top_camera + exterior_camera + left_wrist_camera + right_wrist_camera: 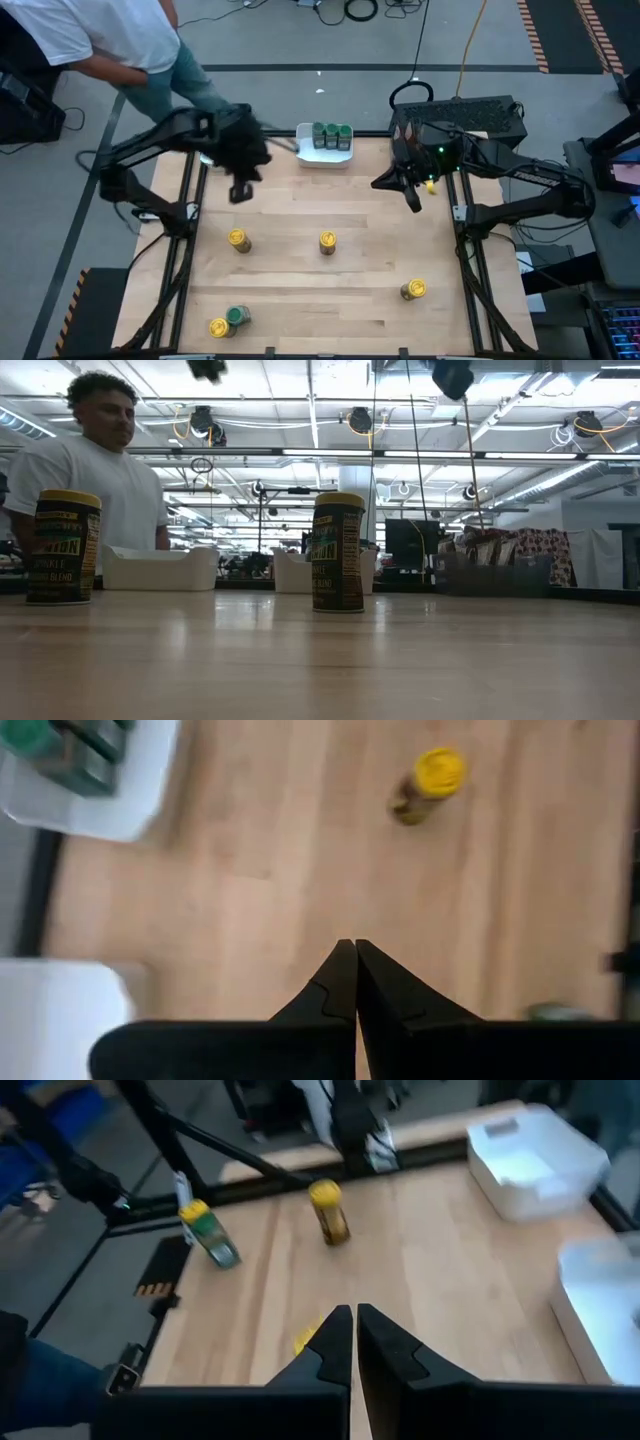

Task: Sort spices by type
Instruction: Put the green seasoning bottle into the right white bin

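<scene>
Five spice jars are seen standing loose on the wooden table [350, 250] from above. Nearest the front edge, a yellow-lidded jar [218, 327] and a green-lidded jar [238, 316] are set touching at the left. A lone yellow-lidded jar [413, 290] is placed further right. Towards the middle, two more yellow-lidded jars [237, 240] [327, 241] are spaced well apart. Beyond them, both arms are held above the table: the left gripper [241, 190] is pressed closed and empty, and the right gripper [412, 197] is likewise closed on nothing. At the far edge, three green-lidded jars [331, 135] are lined up in a white tray [322, 158]. Behind the table, a person in a white shirt [85, 30] is visible.
</scene>
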Controlling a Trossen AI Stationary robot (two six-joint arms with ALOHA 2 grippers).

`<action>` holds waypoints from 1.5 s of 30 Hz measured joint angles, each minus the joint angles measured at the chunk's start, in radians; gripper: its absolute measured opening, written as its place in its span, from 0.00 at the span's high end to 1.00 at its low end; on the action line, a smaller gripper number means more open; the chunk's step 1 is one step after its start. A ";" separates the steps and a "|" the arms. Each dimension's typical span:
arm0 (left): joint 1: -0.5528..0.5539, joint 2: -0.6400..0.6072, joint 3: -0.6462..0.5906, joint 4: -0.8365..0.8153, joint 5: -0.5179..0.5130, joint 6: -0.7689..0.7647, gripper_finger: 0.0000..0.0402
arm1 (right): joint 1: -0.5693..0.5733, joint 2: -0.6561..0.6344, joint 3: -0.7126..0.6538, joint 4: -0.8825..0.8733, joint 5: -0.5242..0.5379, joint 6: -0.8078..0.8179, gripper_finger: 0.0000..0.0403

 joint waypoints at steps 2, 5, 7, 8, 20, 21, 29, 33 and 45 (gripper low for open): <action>-0.075 -0.043 0.000 -0.008 -0.014 -0.136 0.99 | 0.026 0.008 0.000 0.048 -0.002 -0.015 1.00; -0.206 -0.092 0.000 -0.011 -0.050 -0.359 0.99 | 0.058 0.021 0.000 0.092 -0.004 -0.050 1.00; -0.305 -0.101 0.000 -0.011 -0.072 -0.493 0.99 | 0.077 0.034 0.000 0.118 -0.005 -0.072 1.00; -0.356 -0.100 0.000 -0.012 -0.076 -0.548 0.99 | 0.085 0.041 0.000 0.122 -0.005 -0.078 1.00; -0.845 0.047 -0.001 0.057 -0.100 -0.745 0.98 | 0.270 0.121 0.000 0.224 0.085 0.070 1.00; -0.866 0.066 -0.001 0.062 -0.103 -0.759 0.97 | 0.288 0.121 0.000 0.236 0.111 0.086 1.00; -0.957 0.225 -0.001 0.063 -0.103 -0.823 0.81 | 0.389 0.121 0.000 0.252 0.226 0.162 1.00; -0.956 0.268 -0.001 0.072 -0.079 -0.896 0.69 | 0.431 0.121 0.000 0.239 0.275 0.184 1.00; -0.980 0.324 -0.001 0.117 -0.093 -1.037 0.26 | 0.473 0.121 0.000 0.239 0.297 0.186 1.00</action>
